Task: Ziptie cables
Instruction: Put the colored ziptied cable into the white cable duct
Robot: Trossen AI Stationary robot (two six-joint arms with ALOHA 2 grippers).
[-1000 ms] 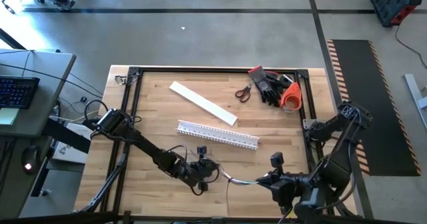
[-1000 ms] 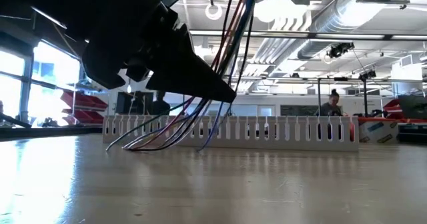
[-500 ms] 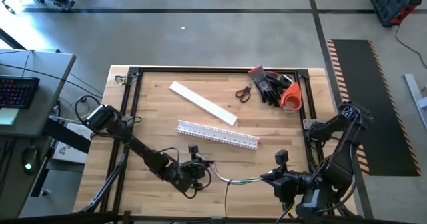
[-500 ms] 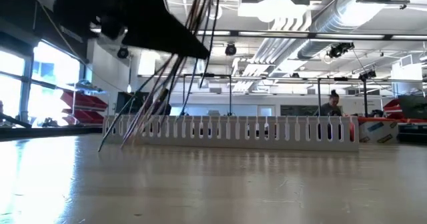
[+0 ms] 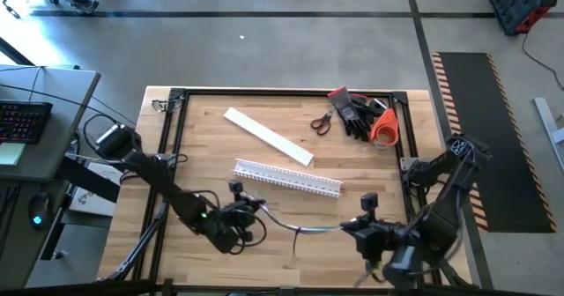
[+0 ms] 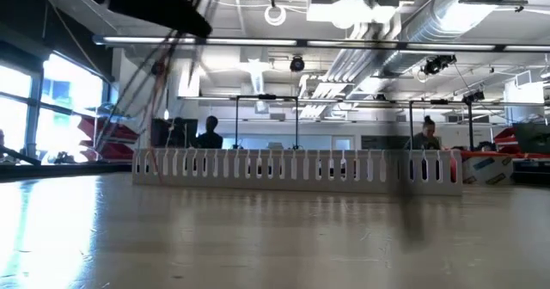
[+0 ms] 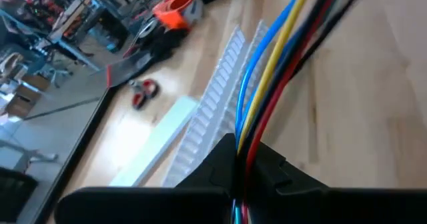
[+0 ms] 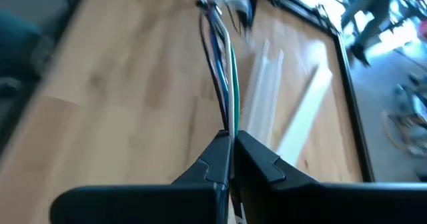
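Both my claws are clamped on the cables (image 5: 295, 229), one at each end. My left gripper (image 5: 256, 210) and right gripper (image 5: 346, 227) hold the bundle stretched between them above the near part of the wooden table (image 5: 203, 133), just in front of the white slotted channel (image 5: 287, 178).

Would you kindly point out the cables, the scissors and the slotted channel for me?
cables (image 5: 304, 229), high view, middle of the bundle's span.
scissors (image 5: 322, 122), high view, red handles.
slotted channel (image 5: 287, 178), high view, mid-length.
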